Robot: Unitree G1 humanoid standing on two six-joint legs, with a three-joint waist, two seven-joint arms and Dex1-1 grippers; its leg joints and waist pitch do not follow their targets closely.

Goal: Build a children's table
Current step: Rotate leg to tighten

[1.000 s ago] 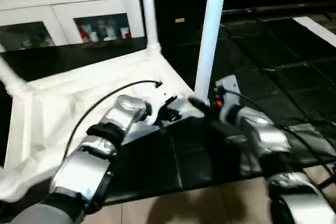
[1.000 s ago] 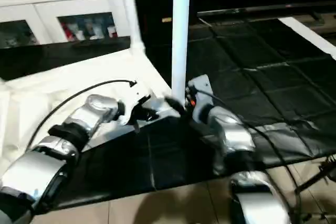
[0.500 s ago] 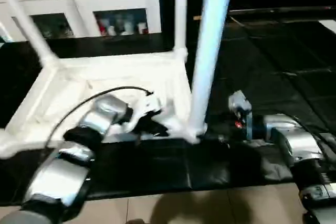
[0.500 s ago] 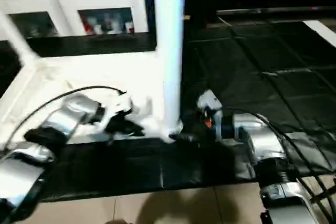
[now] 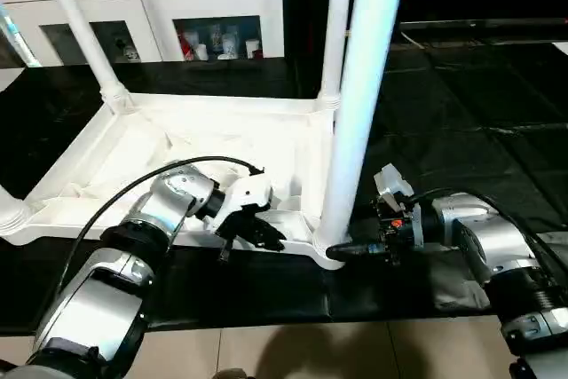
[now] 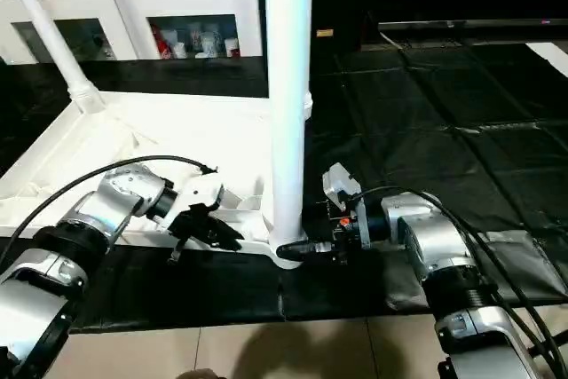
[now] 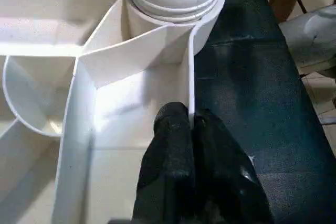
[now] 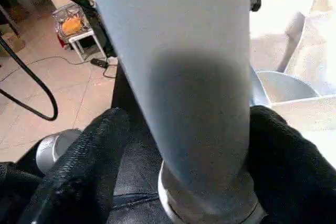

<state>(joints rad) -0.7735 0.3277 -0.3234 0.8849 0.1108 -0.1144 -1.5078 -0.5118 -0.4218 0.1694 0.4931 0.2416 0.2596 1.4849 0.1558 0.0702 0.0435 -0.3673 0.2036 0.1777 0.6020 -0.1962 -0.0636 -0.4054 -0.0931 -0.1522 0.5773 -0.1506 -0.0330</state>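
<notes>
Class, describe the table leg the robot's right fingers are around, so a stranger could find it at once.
Start at the upturned white tabletop on the black mat. Four legs rise from its corner sockets; take the leg at the near-right corner, closest to the robot. It looks thickest, with black fingers on both sides of its base.

The table top [image 5: 177, 161] lies upside down on the black mat [image 5: 461, 122], and places follow from it. Legs stand upright in its corner sockets: the near-right leg [image 5: 359, 104], a far-right leg [image 5: 334, 24] behind that, a far-left leg [image 5: 78, 28], and a near-left leg. The left gripper [image 5: 264, 232] sits on the near rim, left of the near-right leg. The right gripper [image 5: 348, 251] is at that leg's base, on its right. A cabinet [image 5: 151, 6] stands behind the table top.
</notes>
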